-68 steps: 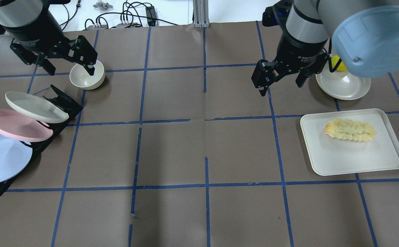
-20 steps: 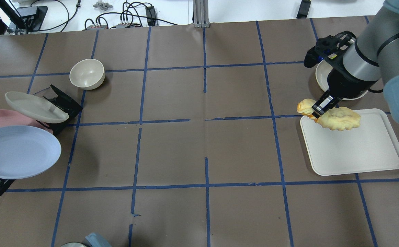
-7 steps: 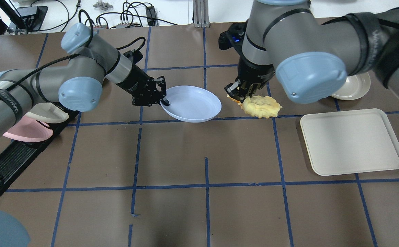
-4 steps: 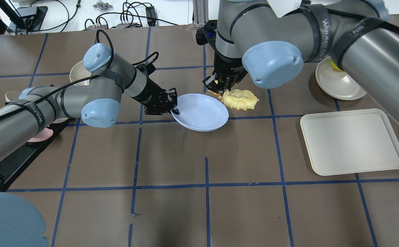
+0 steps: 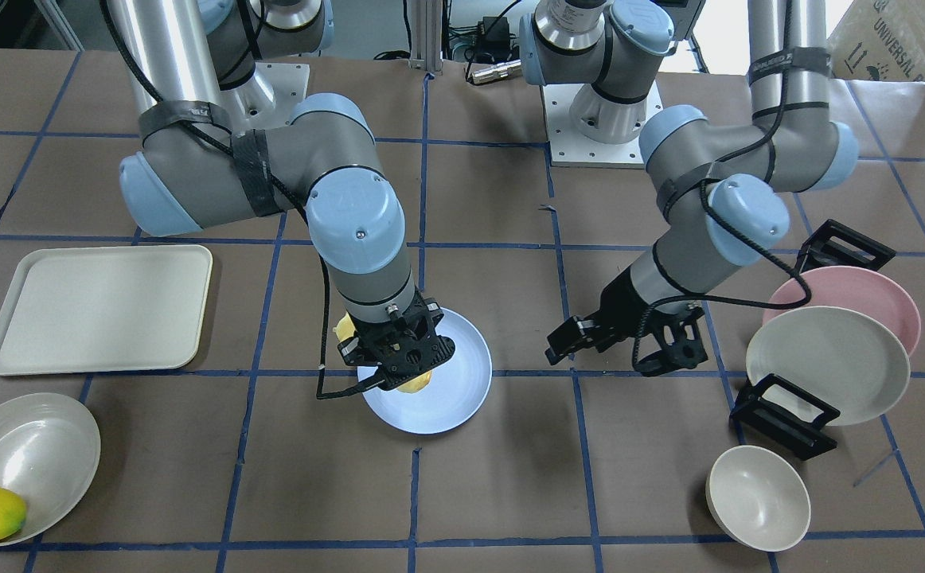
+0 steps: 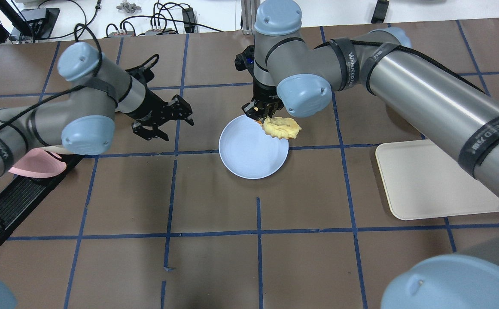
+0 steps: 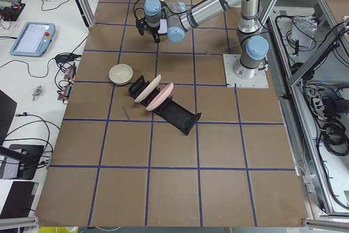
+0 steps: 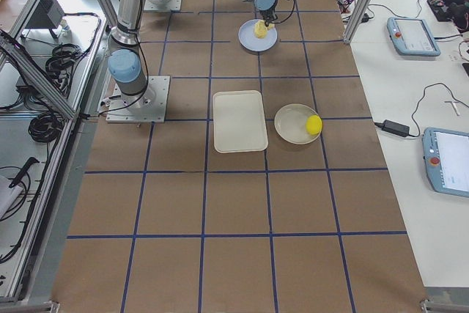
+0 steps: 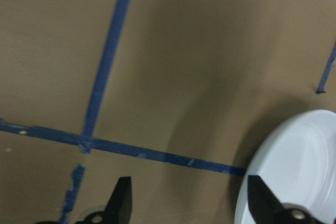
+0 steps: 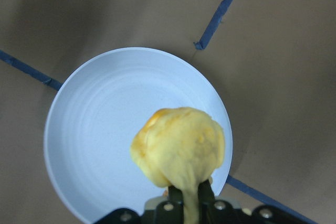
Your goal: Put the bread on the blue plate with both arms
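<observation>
Left gripper [image 9: 189, 182] spread wide, empty, moving away to the left of the blue plate [image 6: 249, 156], probably to give the other arm room. Plate flat on counter [image 6: 215, 201]. Right gripper [image 6: 258, 114] clamped on the browned end of the bread [image 6: 282, 128]; loaf dangles over plate's far-right rim, not down yet.

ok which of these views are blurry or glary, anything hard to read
Left wrist view: soft and dim, the blue plate washed pale. Right wrist view: the bread hangs close to the lens and looks soft, while the plate's rings read clearly. Overhead view: a joint cap fills the bottom right corner, out of focus. Front-facing view: sheen on the off-white dish.
</observation>
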